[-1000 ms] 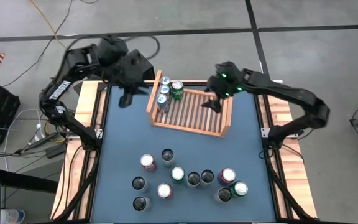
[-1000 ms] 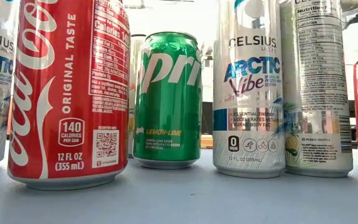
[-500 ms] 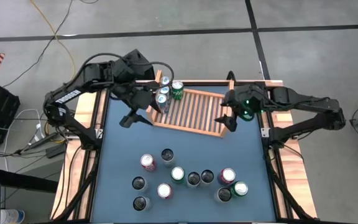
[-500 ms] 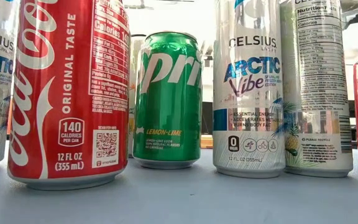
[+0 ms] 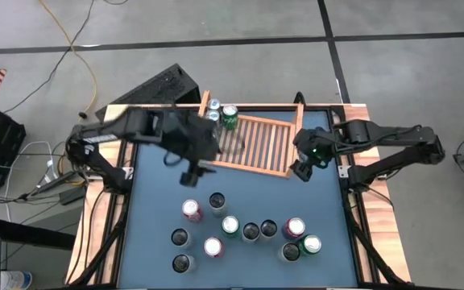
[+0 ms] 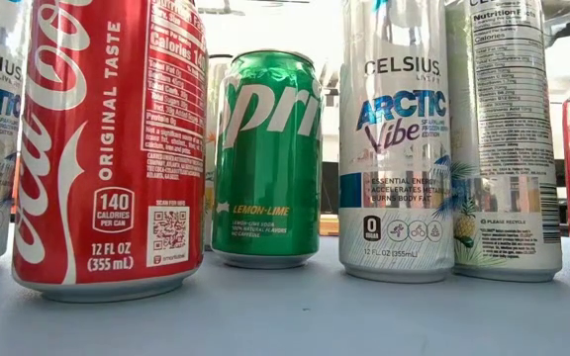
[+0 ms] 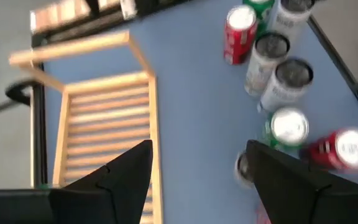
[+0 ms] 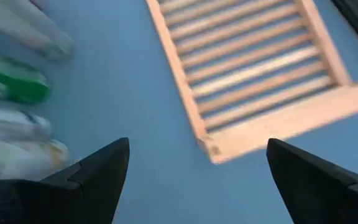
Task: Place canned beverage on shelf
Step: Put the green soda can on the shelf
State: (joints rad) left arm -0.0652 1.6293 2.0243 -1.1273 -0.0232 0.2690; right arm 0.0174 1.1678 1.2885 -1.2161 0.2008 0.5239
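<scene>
The wooden shelf [image 5: 252, 145] lies flat on the blue table at the far middle, with 4 cans [image 5: 229, 117] upright at its left end. Several more cans [image 5: 230, 225] stand upright on the table's near half; the low view shows a red one [image 6: 107, 148] and a green one [image 6: 265, 158] up close. My left gripper [image 5: 190, 167], blurred, hangs open over the table by the shelf's near left corner, with nothing between its fingers [image 7: 197, 158]. My right gripper [image 5: 300, 169] hangs open and empty at the shelf's near right corner [image 8: 197, 155].
The shelf's raised side boards [image 5: 296, 137] stand between the two grippers. Bare blue table [image 5: 248, 189] lies between the shelf and the cluster of cans. Wooden rails [image 5: 369, 161] edge the table on both sides.
My left gripper has swung from beyond the shelf's far left corner toward the table's near edge and right, coming down beside the shelf's near left corner. My right gripper has moved from over the shelf's right part toward the near edge, to its near right corner, turning as it went.
</scene>
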